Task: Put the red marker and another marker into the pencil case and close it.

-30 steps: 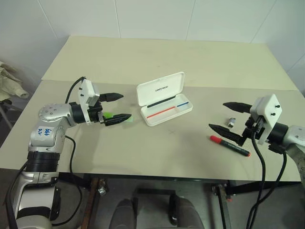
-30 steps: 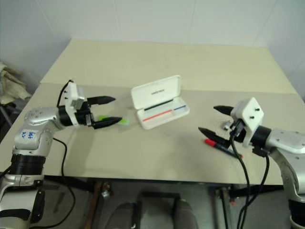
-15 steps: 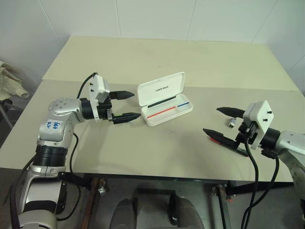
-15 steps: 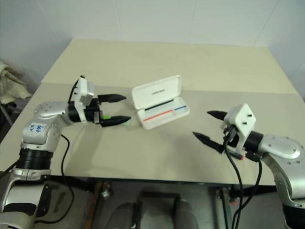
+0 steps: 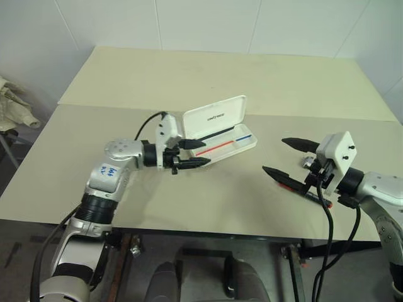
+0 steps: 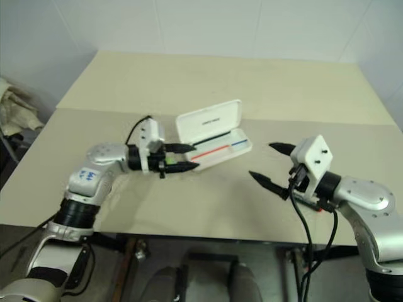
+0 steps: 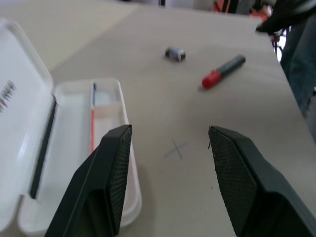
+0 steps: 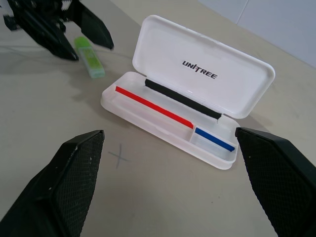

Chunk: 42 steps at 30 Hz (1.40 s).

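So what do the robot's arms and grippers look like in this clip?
Both arms are silver-grey metal with black joint bands and black cables. The left arm bears blue handwritten marks. Each gripper, left and right, has a white wrist housing and two black, pointed, textured fingers.

- Head views are looking down over the table (image 5: 189, 75).
- Wrist views are looking low and close; both are sharing the pencil case (image 8: 197, 98).
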Motion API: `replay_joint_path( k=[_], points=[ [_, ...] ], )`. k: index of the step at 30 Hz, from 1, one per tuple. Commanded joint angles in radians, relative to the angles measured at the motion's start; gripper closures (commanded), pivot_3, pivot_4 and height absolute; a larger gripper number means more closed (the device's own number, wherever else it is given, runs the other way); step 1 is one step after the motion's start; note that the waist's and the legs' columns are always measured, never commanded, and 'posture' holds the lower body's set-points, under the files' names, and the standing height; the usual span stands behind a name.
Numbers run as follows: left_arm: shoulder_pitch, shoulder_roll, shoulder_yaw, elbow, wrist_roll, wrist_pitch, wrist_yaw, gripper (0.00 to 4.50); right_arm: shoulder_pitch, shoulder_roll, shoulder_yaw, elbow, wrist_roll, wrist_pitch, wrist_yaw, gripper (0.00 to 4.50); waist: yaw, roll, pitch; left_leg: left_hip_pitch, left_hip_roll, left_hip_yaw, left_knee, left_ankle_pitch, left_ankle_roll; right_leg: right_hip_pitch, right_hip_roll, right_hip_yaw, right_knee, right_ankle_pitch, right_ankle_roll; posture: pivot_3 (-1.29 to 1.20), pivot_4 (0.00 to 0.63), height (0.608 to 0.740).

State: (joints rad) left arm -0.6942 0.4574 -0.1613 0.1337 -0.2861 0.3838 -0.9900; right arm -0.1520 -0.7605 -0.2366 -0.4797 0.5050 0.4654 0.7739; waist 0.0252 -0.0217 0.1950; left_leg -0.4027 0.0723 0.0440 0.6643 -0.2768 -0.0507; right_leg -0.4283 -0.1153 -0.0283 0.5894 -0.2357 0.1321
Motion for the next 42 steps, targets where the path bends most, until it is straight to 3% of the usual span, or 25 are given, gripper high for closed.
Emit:
replay_joint_path(
  k=[1,21,29,36,39,42],
  points=[
    [-0.015,-0.025,-0.026,0.008,0.053,-0.023,0.045,1.9,-0.015,0.005,-0.002,-0.049,0.0,-0.015,-0.019,0.0,0.0,0.0,0.0,0.0,0.0,0.0,0.0,0.0,0.0,0.0,0.0,0.0,0.0,0.0,0.0,0.0,0.15,0.74],
    [-0.101,-0.1,-0.114,0.173,0.197,-0.037,0.062,1.9,0.013,0.007,-0.008,-0.086,0.004,-0.009,-0.053,0.0,0.001,0.0,0.0,0.0,0.0,0.0,0.0,0.0,0.0,0.0,0.0,0.0,-0.001,0.0,0.0,0.0,0.15,0.74],
    [-0.163,-0.13,-0.152,0.23,0.256,0.107,0.095,1.9,0.01,0.008,-0.017,-0.108,0.014,-0.002,-0.068,0.0,0.001,0.0,0.0,0.0,0.0,0.0,0.0,0.0,0.0,0.0,0.0,0.0,-0.001,0.0,0.0,0.0,0.15,0.74],
    [-0.185,-0.12,-0.207,0.251,0.283,0.15,0.032,1.9,0.029,-0.015,-0.049,-0.113,0.037,0.016,-0.05,0.0,0.0,0.0,0.0,0.0,0.0,0.0,0.0,0.0,0.001,0.0,0.0,0.0,-0.001,0.0,0.0,0.0,0.15,0.74],
    [-0.191,-0.124,-0.207,0.262,0.285,0.143,0.03,2.48,0.053,-0.034,-0.075,-0.108,0.059,0.027,-0.026,0.0,0.001,0.0,0.0,0.0,0.0,0.0,0.0,0.0,0.001,0.0,0.0,0.0,-0.001,0.0,-0.001,0.0,0.15,0.74],
    [-0.194,-0.125,-0.208,0.264,0.284,0.139,0.015,3.44,0.079,-0.05,-0.103,-0.092,0.067,0.022,0.0,0.0,0.001,0.0,0.0,0.0,0.0,0.0,0.0,0.0,0.001,0.0,0.0,0.0,-0.001,0.0,-0.001,0.0,0.15,0.74]
  ],
)
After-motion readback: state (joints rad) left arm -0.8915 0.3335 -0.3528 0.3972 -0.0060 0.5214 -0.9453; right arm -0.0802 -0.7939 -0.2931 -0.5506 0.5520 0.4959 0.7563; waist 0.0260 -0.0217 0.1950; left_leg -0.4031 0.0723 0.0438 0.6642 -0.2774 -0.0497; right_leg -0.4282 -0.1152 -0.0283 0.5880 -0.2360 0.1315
